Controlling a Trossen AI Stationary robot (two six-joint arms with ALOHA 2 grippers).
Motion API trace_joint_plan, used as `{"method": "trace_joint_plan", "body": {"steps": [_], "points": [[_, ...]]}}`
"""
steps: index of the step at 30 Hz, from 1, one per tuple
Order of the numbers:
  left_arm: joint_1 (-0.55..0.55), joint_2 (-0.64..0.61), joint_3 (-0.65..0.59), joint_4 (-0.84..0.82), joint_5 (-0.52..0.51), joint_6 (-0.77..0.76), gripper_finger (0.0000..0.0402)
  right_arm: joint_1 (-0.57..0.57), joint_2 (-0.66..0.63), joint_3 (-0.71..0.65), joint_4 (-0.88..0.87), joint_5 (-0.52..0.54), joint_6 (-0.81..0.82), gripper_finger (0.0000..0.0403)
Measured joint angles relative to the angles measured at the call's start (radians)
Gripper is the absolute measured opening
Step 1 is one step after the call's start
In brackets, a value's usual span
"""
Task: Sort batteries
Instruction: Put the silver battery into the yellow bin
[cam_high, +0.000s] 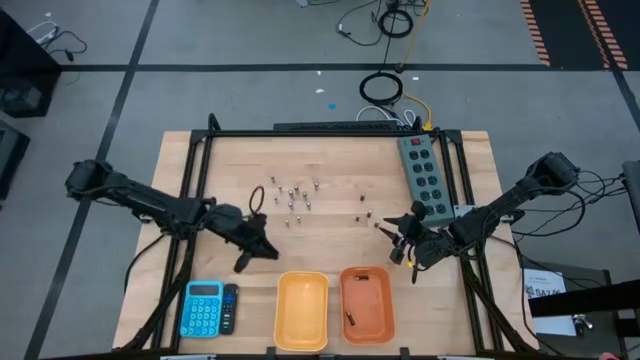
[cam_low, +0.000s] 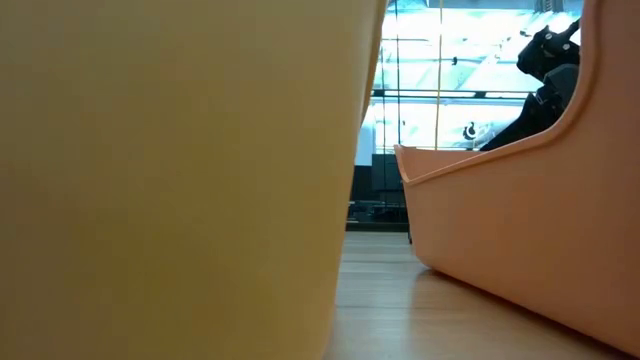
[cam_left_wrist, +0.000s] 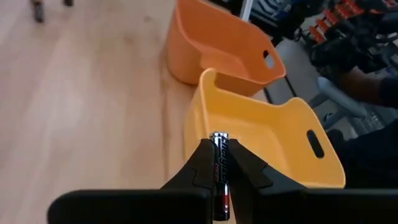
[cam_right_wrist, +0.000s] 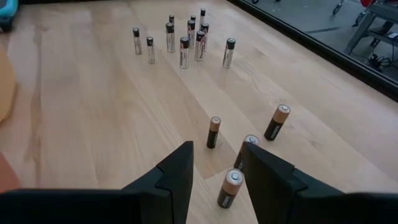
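A big yellow bin (cam_low: 170, 180) wall sits right up against the low camera and fills most of that view. Just beside it stands the orange bin (cam_low: 510, 240), with a thin strip of bare wood between them.

The left gripper (cam_left_wrist: 219, 171) is closed tight on one thin battery (cam_left_wrist: 219, 168). It hangs close to the yellow bin's rim, on the side away from the orange bin. From above, this gripper (cam_high: 255, 245) is over open table (cam_high: 330, 235), a little way up from the yellow bin (cam_high: 302, 310).

The right gripper (cam_right_wrist: 216, 168) has its fingers spread apart and holds nothing. It is low over four copper-and-black batteries (cam_right_wrist: 277, 122) that stand near each other, and one of them (cam_right_wrist: 229, 188) is right between the fingers. From above, this gripper (cam_high: 403, 240) is just beside the grey power strip (cam_high: 424, 170) and a little way up from the orange bin (cam_high: 366, 300).

A bunch of silver batteries (cam_right_wrist: 185, 37) stands well apart from it, with lots of bare wood between. A blue calculator (cam_high: 203, 308) lies near the front edge of the table, left of the bins.
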Motion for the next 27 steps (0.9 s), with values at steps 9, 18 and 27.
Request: {"method": "trace_joint_plan", "body": {"steps": [9, 18, 27], "points": [[-0.119, 0.286, 0.106, 0.254, -0.024, -0.042, 0.0024, 0.000, 0.000, 0.000, -0.001, 0.000, 0.002, 0.0128], [-0.197, 0.494, 0.377, -0.020, -0.006, 0.076, 0.0024, 0.000, 0.000, 0.000, -0.001, 0.000, 0.001, 0.0128], [-0.203, 0.679, 0.515, -0.039, -0.006, 0.060, 0.0024, 0.000, 0.000, 0.000, 0.011, -0.003, -0.021, 0.0128]]}}
